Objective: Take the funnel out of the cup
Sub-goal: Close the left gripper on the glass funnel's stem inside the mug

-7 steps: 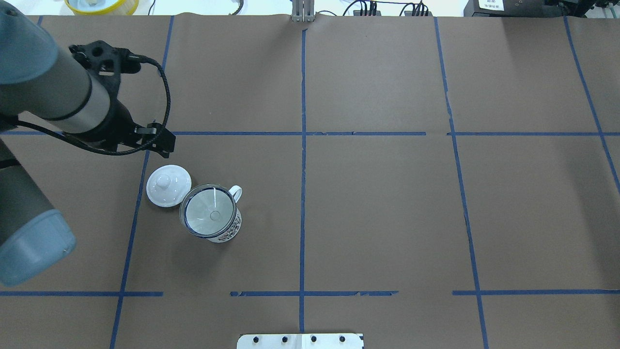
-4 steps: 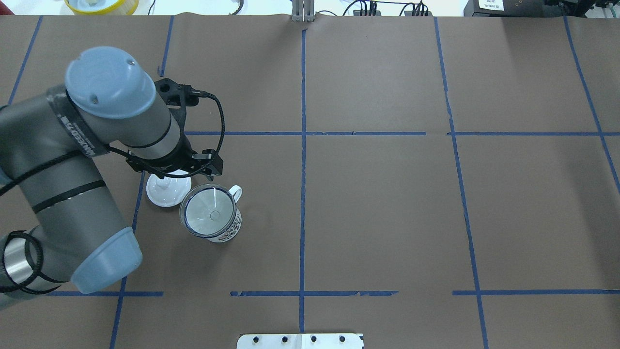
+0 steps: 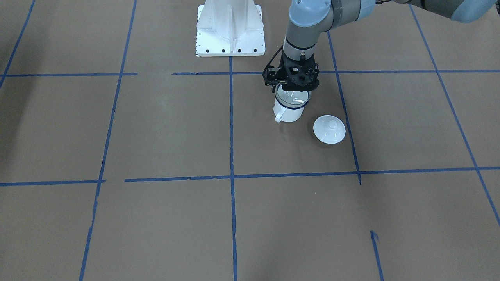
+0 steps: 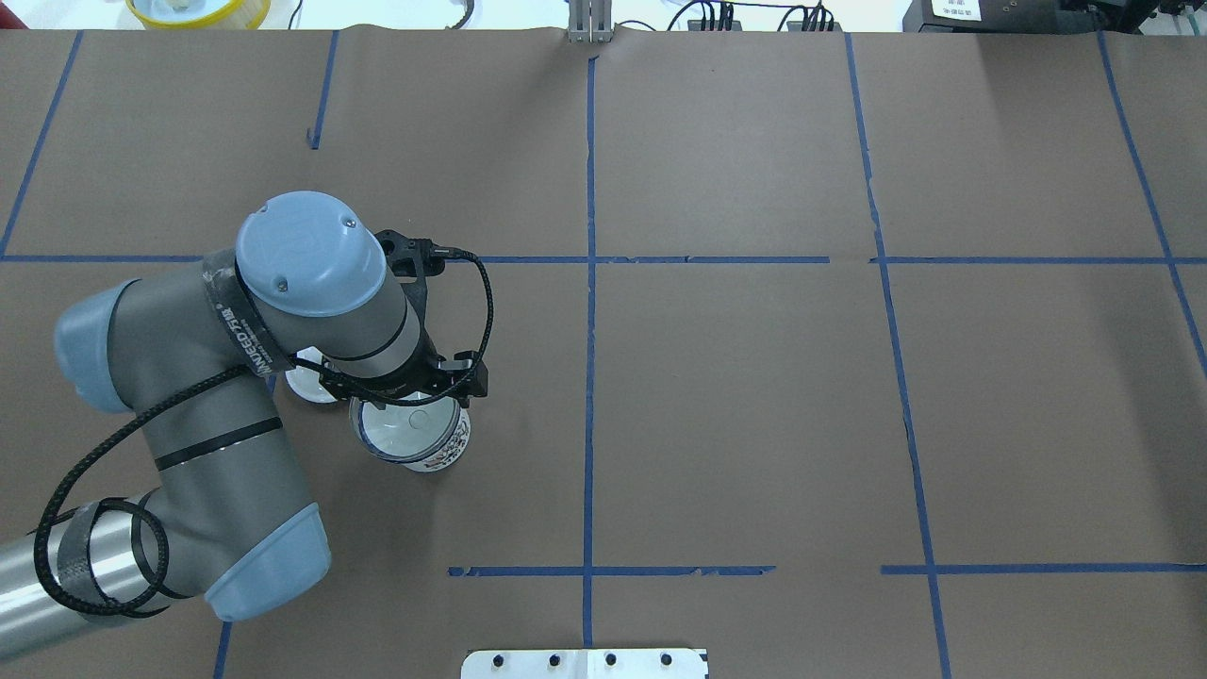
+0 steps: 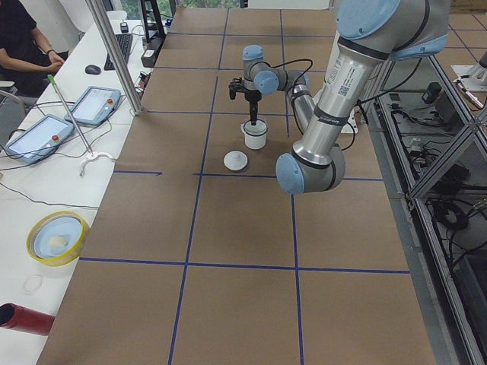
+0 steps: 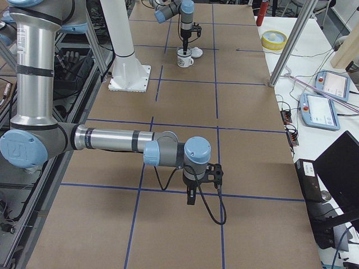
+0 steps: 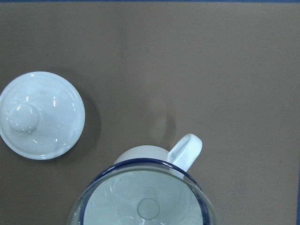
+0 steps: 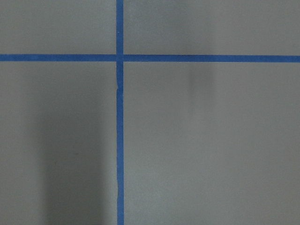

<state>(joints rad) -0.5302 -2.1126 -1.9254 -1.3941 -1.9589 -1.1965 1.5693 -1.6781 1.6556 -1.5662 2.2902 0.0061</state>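
The cup [image 3: 289, 112], a white mug with a dark blue rim, stands on the brown table with its handle toward the far side. The clear funnel [image 3: 293, 100] sits in its mouth. In the left wrist view the funnel [image 7: 149, 206] fills the cup [image 7: 185, 151] at the bottom edge. My left gripper [image 3: 292, 90] points straight down, just above the funnel's rim. Its fingers look spread apart and hold nothing. In the overhead view my left wrist covers only part of the cup [image 4: 436, 451]. My right gripper [image 6: 190, 197] hangs over bare table far from the cup, and I cannot tell its state.
A round white lid with a knob [image 3: 329, 129] lies flat on the table close beside the cup. It also shows in the left wrist view [image 7: 41, 115]. The white robot base [image 3: 230, 27] stands on the near side of the cup. Blue tape lines cross the brown table.
My left arm has swung in from the table's left edge. It passed over the lid and now hangs above the cup. The cup, funnel and lid have not moved.
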